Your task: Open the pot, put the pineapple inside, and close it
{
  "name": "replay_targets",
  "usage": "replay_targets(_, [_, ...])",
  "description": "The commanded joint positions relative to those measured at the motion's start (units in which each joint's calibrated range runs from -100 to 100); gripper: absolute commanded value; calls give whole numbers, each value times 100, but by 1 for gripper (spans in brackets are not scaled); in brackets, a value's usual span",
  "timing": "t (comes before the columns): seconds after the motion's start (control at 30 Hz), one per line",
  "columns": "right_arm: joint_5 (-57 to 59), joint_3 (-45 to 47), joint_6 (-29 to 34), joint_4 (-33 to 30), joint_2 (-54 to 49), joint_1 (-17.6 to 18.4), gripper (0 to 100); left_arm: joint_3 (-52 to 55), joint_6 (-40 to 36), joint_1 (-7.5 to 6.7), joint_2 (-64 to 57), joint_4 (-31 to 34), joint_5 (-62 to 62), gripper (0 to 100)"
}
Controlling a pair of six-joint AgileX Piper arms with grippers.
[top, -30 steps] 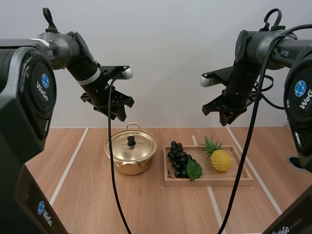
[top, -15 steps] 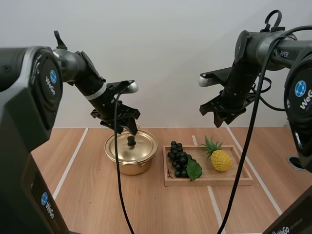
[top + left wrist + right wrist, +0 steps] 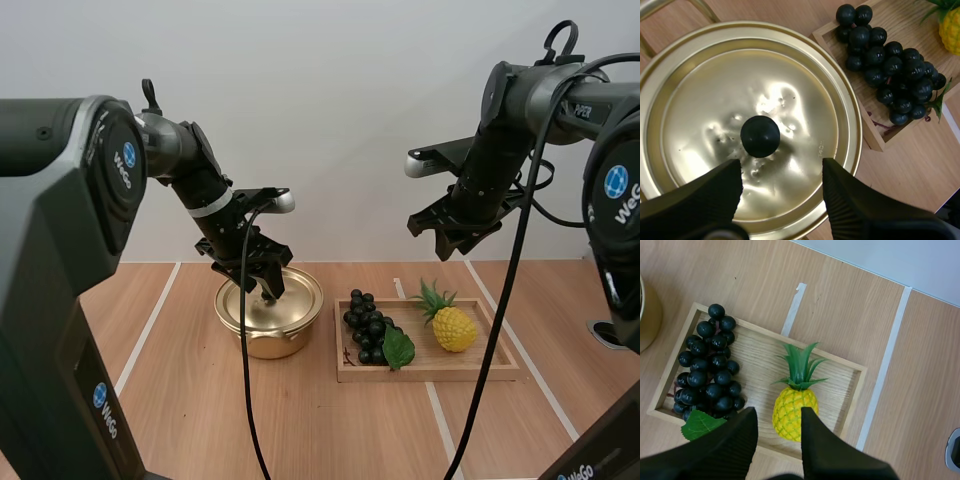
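Dropping since a second ago, left gripper [image 3: 268, 288] now spread wide at lid knob [image 3: 760, 136] of pot [image 3: 262, 335]; right gripper [image 3: 452, 240] parted, barely shifted, above pineapple [image 3: 454, 329] on tray [image 3: 440, 370]. Arms [image 3: 125, 165] read "WeGo".

The left gripper's [image 3: 781, 167] two black fingers stand apart over a shiny round gold metal lid [image 3: 790, 90] seated on its pot. The lid's small round black knob [image 3: 760, 136] lies just ahead of the gap between the tips, with neither tip on it. Beside the pot, a shallow pale wooden tray [image 3: 875, 137] holds a bunch of dark, almost black grapes [image 3: 890, 70] and a yellow pineapple [image 3: 951, 30]. Everything rests on a brown wooden table [image 3: 910, 180].
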Motion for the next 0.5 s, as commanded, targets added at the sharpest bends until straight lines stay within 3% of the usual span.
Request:
replay_targets(0.0, [17, 25, -85, 84, -53, -23, 50, 21, -36, -25, 8, 28, -318, 79])
replay_targets(0.47, [17, 25, -195, 332, -53, -23, 50, 31, 142, -58, 367, -183, -845, 79])
